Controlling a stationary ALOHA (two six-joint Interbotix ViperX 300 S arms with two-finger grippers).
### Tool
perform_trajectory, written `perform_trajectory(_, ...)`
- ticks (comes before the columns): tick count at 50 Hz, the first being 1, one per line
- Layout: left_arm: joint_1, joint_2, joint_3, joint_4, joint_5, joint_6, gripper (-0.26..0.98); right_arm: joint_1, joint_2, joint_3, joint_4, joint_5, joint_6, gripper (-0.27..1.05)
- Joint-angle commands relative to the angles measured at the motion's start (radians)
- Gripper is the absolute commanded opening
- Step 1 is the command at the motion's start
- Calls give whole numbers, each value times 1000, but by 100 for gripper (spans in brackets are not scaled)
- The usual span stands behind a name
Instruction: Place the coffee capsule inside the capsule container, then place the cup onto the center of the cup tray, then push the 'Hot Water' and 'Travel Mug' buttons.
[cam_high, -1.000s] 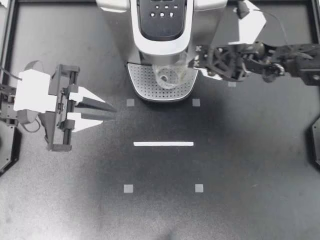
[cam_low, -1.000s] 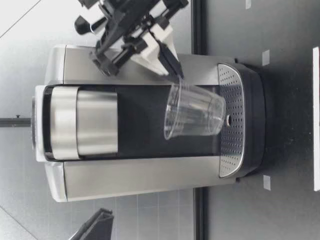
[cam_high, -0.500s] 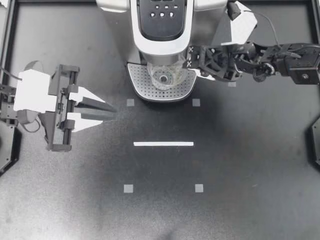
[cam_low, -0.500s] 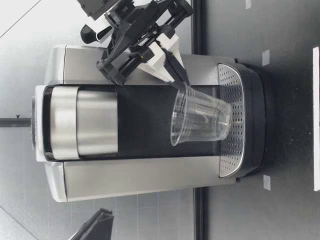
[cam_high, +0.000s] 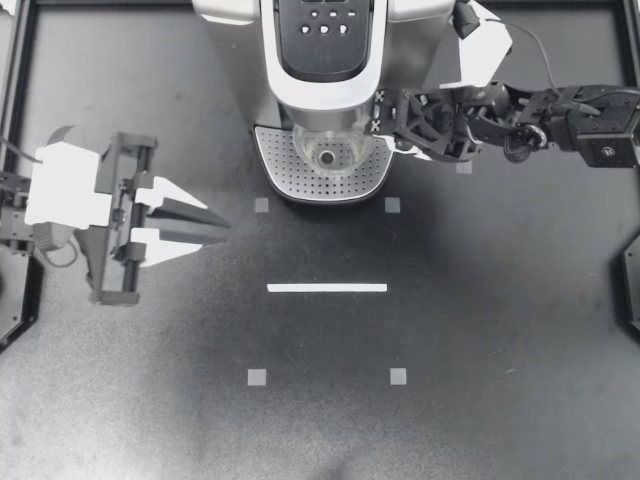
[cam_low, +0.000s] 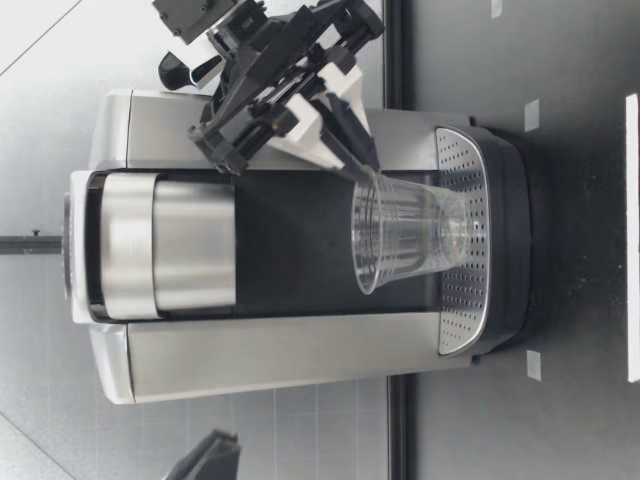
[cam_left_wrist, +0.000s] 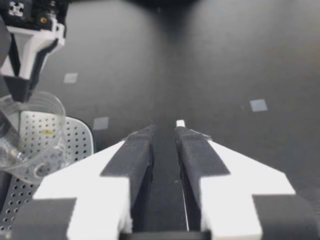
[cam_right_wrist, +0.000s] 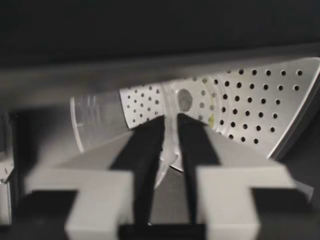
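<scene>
The step in hand is judged to be the second one, setting the cup (cam_high: 327, 155) on the cup tray (cam_high: 280, 172) of the coffee machine (cam_high: 325, 70). The cup is being let go by the right gripper (cam_high: 386, 135), which reaches in from the side of the machine. In the right wrist view a thin stretch of the clear cup wall at the rim (cam_right_wrist: 167, 142) is seen between the two opening fingers (cam_right_wrist: 145, 145). Seen from table height, the cup (cam_low: 410, 235) stands almost upright under the spout with its base at the perforated tray (cam_low: 462, 300). Whether it rests there or hangs just above cannot be told. From above it lies close to the tray's middle. The next move is thought to call for the cup to be settled flat, the grip to be fully released, and the fingers to be drawn off sideways so that the light cup is not tipped or dragged. The buttons (cam_high: 325, 22) on top of the machine are then to be pressed. No capsule is seen anywhere, so the first step cannot be checked. The left gripper (cam_high: 222, 225) is held well apart over the bare table, its fingers drawn nearly together on nothing. A white strip (cam_high: 327, 288) and small square marks (cam_high: 257, 377) lie on the table in front of the machine, and nothing stands in the way.
</scene>
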Motion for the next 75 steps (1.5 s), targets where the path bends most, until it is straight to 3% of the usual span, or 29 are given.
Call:
perform_trajectory(1, 2, -29, -5, -2, -21, 0, 22, 3, -11, -25, -2, -6, -2, 40)
perform_trajectory(20, 3, -49, -5, -2, -38, 0, 22, -12, -101, 28, -15, -2, -9, 43)
perform_trajectory(29, 28, -46, -17, -18, -38, 0, 22, -11, -219, 86, -103, 20, -14, 43)
perform_trajectory(36, 35, -32, -35, -57, -44, 0, 22, 18, -331, 133, -253, 14, -28, 44)
perform_trajectory(42, 35, -18, -46, -106, -60, 0, 22, 83, -437, 176, -468, -40, -86, 44)
perform_trajectory(48, 35, -8, -51, -133, -91, 0, 22, 133, -517, 222, -653, -181, -179, 44)
perform_trajectory(53, 35, -11, -54, -143, -112, 0, 22, 161, -555, 258, -742, -331, -247, 43)
perform_trajectory(58, 35, -15, -67, -144, -132, 2, 22, 181, -563, 273, -755, -425, -301, 43)
perform_trajectory(75, 35, -17, -78, -146, -213, 23, 22, 295, -571, 241, -755, -402, -379, 43)
